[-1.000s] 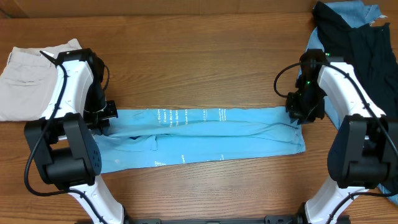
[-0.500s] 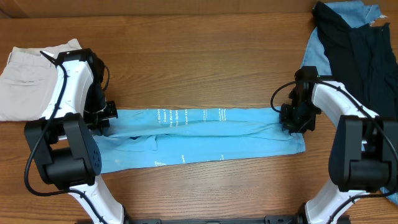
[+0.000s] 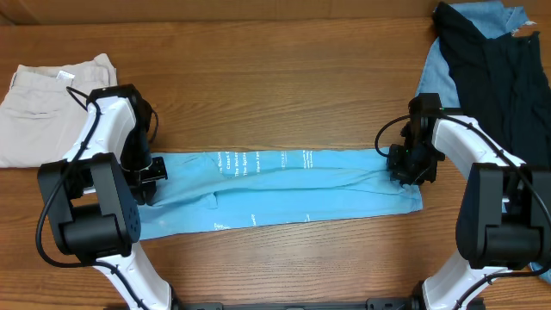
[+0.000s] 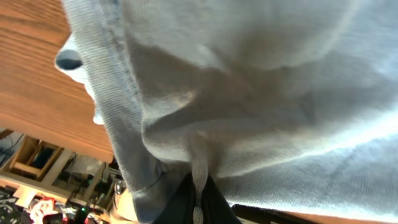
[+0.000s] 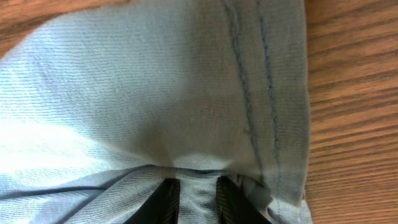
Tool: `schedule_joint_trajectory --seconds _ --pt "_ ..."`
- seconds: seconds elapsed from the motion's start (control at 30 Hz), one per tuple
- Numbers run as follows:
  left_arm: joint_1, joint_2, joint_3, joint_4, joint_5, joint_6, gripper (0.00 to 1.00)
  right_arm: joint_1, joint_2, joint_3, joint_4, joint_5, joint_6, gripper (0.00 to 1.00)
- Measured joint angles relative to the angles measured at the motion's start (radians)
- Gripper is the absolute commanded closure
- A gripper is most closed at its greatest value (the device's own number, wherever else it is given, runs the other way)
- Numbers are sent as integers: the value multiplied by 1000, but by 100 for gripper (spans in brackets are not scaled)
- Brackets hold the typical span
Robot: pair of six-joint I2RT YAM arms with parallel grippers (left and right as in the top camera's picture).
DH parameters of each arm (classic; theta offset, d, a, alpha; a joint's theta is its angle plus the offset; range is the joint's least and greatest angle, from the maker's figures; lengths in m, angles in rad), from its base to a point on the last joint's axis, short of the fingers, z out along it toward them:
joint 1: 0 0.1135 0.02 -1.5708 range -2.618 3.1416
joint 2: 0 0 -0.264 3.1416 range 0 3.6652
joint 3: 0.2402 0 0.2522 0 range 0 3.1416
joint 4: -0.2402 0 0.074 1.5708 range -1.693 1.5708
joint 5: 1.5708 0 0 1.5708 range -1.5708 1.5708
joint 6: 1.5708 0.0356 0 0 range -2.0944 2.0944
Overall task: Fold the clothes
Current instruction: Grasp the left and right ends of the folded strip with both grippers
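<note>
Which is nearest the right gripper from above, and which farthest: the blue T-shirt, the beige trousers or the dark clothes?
1. The blue T-shirt: the right gripper is at its end.
2. The dark clothes: piled in the right corner.
3. The beige trousers: way over on the left.

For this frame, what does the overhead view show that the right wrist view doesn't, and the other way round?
Overhead only: the whole T-shirt folded into a long strip, the left gripper at its far end, beige trousers and dark garments at the table edges. Right wrist only: the double-stitched hem and fabric bunched between the fingers of the right gripper. Both: the blue shirt on the wood, under that gripper.
</note>
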Motion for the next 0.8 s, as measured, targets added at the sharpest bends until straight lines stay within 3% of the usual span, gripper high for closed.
schedule_joint_trajectory --seconds 0.37,0.6,0.63,0.8 --pt "0 0 -14 5 -160 -149 82 0 0 0 0 0 0 76" --pt "0 0 -26 24 -171 -157 81 0 0 0 0 0 0 75" --pt "0 0 -26 36 -166 -156 80 0 0 0 0 0 0 72" --pt "0 0 -26 145 -66 -105 76 1 0 0 3 -8 3 70"
